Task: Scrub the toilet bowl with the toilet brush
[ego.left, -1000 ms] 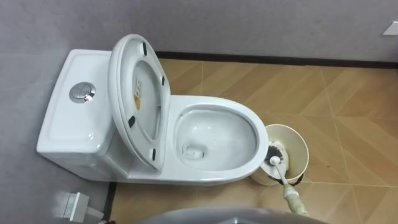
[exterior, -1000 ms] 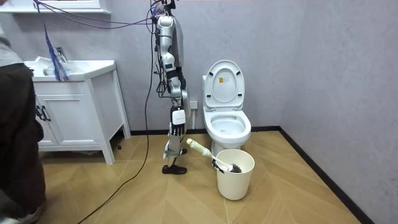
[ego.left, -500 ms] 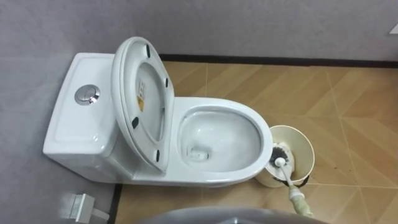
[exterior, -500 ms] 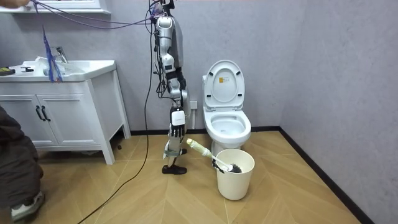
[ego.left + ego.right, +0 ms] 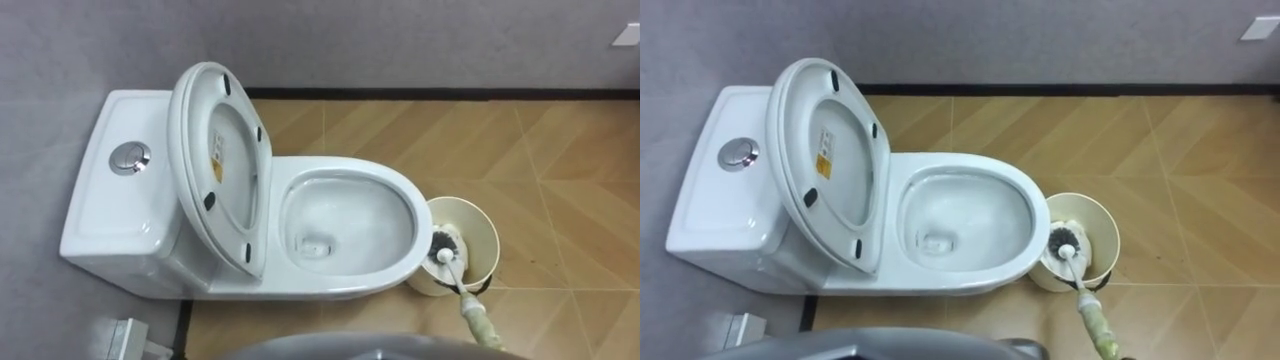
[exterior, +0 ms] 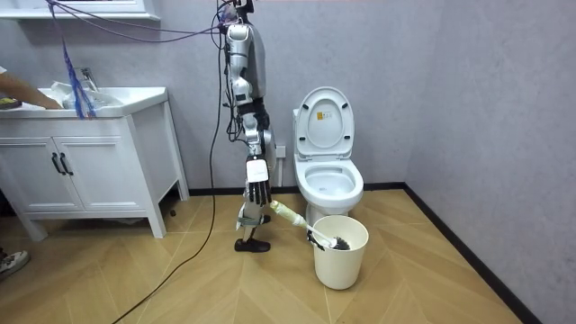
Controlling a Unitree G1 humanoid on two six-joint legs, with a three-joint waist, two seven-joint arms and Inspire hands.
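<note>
The robot stands upright close beside the toilet (image 5: pixel 330 284), on the room view's left of it, facing its flank; the cistern backs against the grey wall, and the raised seat and lid (image 5: pixel 225 165) lean back over it, so the bowl's rim is bare all round. The toilet brush (image 5: pixel 443 255) sits head-down in a cream bucket (image 5: pixel 494 240) just beside the bowl's front; its handle leans over the bucket's rim toward the robot. In the room view the right hand (image 6: pixel 257 189) hangs beside the leg with the fingers straight and loosely spread, pointing at the floor; the handle's end lies just beside the fingertips, and I cannot tell whether they touch it.

Wooden floor (image 5: pixel 560 160) lies open beyond the bowl and bucket as far as the dark skirting (image 5: pixel 430 94); a small white fitting (image 5: pixel 125 335) sits low by the cistern. Well apart, at the room view's left, stands a white vanity cabinet (image 6: pixel 90 171); a person's hand (image 6: pixel 13 81) rests on its tabletop (image 6: pixel 135 94).
</note>
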